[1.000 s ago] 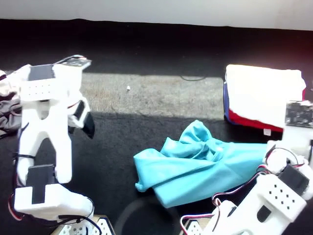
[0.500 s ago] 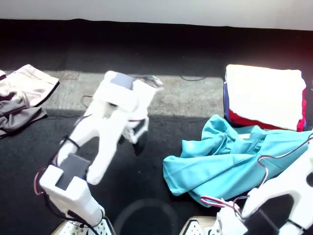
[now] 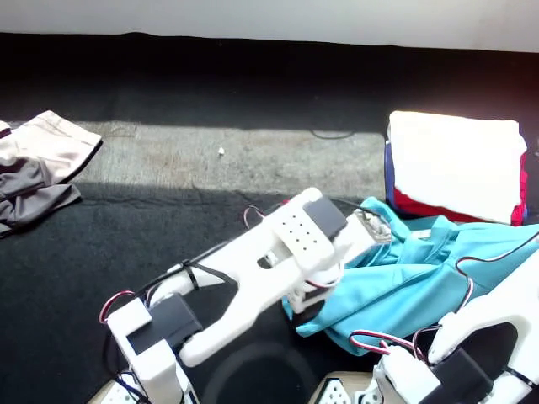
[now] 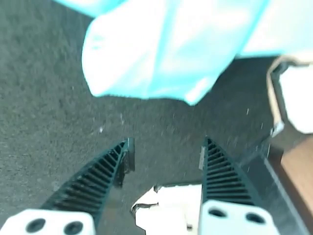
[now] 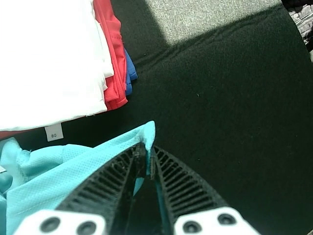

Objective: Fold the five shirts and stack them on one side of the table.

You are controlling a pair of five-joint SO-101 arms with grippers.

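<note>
Pinching a corner of the teal shirt (image 3: 421, 278) beside the folded stack (image 3: 455, 160), the right gripper (image 5: 147, 149) likely anchors it while the left gripper (image 4: 166, 144) hangs spread over the surface (image 3: 168, 244) at its opposite edge.

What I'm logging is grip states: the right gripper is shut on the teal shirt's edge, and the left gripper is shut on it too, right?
Only the right gripper is shut on the edge of the teal shirt. The left gripper is open and holds nothing; the left wrist view shows it, with the shirt beyond its fingertips.
</note>
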